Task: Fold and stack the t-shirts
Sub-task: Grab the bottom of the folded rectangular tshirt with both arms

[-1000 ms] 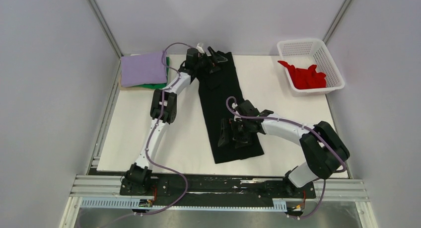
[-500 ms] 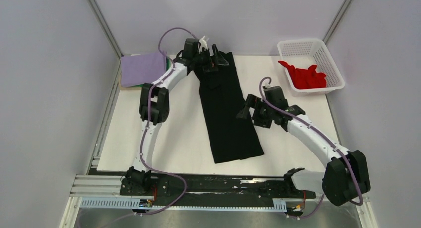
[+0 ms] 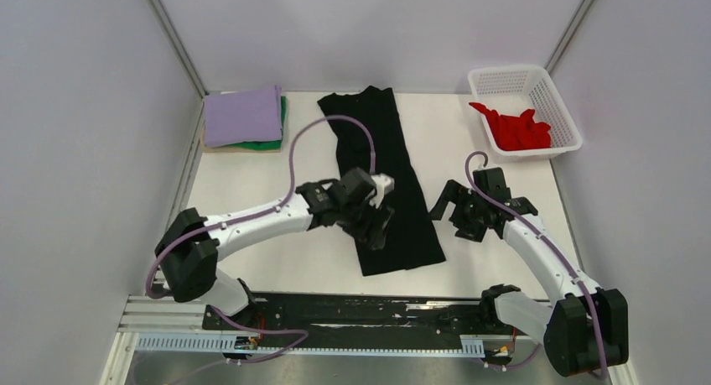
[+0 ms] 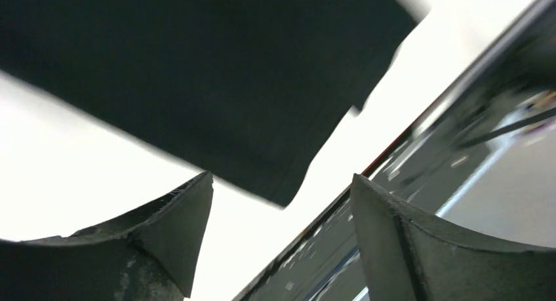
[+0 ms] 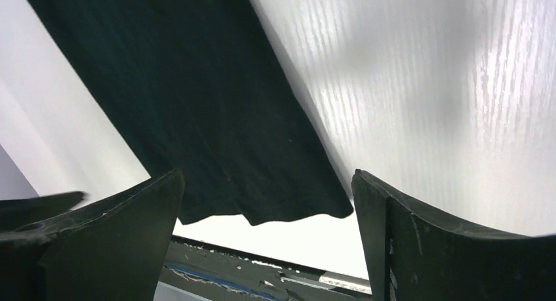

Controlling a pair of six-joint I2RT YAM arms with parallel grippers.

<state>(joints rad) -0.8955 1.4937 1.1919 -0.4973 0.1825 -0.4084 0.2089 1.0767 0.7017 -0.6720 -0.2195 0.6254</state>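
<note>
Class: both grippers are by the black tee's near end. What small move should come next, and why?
Probably lower both to the near hem corners and close. The black t-shirt lies as a long strip; the left gripper and right gripper flank its near end, open and empty.

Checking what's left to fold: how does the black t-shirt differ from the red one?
The black t-shirt lies flat as a long narrow strip; the red t-shirt is crumpled in a heap. The black t-shirt rests on the table, the red t-shirt inside the white basket. Both are plain, solid-colour cloth.
</note>
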